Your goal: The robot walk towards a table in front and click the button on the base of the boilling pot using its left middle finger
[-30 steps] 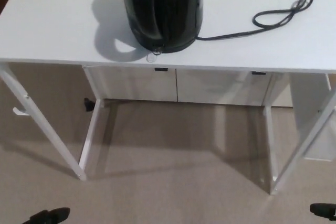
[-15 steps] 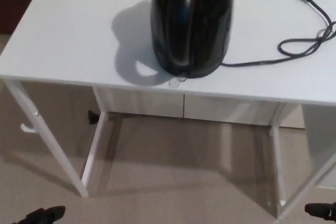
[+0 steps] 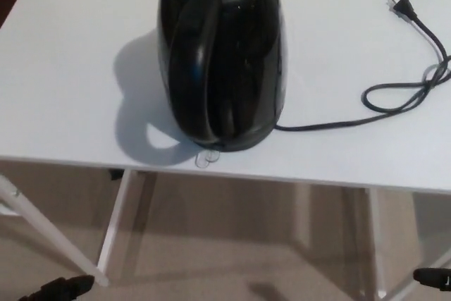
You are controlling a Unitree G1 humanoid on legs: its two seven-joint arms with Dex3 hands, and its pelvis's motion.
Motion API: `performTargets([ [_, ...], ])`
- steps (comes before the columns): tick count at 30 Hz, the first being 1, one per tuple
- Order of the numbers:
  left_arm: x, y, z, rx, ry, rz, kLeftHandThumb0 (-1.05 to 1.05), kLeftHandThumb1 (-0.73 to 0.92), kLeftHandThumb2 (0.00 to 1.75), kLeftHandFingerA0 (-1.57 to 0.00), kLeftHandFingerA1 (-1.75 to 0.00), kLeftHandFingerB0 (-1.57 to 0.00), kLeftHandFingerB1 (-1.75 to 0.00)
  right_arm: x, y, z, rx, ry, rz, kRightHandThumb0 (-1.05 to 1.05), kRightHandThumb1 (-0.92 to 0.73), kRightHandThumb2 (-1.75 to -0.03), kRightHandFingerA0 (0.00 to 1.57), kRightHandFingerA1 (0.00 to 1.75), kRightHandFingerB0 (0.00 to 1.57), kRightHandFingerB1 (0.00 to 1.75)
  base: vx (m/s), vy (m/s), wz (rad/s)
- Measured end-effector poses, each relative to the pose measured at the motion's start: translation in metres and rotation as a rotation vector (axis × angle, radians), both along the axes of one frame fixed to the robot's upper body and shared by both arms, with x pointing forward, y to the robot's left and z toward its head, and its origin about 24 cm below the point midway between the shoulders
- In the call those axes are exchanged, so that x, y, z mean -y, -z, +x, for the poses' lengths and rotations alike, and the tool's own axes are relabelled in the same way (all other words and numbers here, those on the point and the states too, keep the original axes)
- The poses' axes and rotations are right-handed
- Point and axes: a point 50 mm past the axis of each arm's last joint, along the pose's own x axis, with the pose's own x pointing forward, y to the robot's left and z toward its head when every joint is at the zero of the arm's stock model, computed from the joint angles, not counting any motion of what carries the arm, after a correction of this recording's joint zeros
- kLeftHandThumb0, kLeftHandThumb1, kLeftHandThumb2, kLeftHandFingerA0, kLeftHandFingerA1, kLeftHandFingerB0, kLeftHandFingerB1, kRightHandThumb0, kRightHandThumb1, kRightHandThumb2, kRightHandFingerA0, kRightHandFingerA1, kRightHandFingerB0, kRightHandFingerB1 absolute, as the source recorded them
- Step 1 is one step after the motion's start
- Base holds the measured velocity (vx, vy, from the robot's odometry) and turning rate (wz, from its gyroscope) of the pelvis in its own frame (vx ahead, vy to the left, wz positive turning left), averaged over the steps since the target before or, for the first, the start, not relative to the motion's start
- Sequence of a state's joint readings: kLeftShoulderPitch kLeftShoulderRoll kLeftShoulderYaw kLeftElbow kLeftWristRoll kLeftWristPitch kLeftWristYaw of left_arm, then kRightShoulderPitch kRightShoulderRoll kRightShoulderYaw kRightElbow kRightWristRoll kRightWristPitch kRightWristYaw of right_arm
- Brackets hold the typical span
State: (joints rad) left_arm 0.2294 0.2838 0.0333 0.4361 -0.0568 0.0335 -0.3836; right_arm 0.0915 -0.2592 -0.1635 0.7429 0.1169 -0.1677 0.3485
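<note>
Left hand [image 3: 58, 288] and right hand [image 3: 431, 277] low at frame bottom; fingers' state can't tell, nothing held. Kettle [image 3: 220, 54] well above and ahead on surface [image 3: 63, 75], button [image 3: 207, 158] facing near edge for reach. Cord [image 3: 394, 96] unplugged. Vs earlier: view closer, kettle larger.

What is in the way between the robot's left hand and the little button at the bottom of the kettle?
Nothing visible. The left hand is low at the picture's bottom edge, below the table. The button pokes out from the kettle by the near table edge, uncovered.
</note>
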Motion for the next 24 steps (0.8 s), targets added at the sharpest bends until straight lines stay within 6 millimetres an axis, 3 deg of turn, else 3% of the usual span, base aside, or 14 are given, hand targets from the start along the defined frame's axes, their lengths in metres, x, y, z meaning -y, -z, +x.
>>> performTargets([
  [6,-0.0043,-0.0046,0.0049,0.017,0.017,0.025,-0.28,0.60,0.58,-0.37,-0.39,-0.22,-0.30,-0.0023,-0.0004,0.0034,0.008,-0.014,-0.001,-0.29,-0.30,-0.50,0.98,0.54,0.72,0.50,0.13,0.152,0.02],
  [24,-0.0032,-0.0030,0.0033,0.010,0.038,0.033,-0.29,0.60,0.58,-0.36,-0.39,-0.21,-0.30,-0.0031,-0.0019,0.0039,0.012,-0.032,-0.009,-0.31,-0.31,-0.50,0.98,0.54,0.72,0.50,0.04,-0.019,0.02],
])
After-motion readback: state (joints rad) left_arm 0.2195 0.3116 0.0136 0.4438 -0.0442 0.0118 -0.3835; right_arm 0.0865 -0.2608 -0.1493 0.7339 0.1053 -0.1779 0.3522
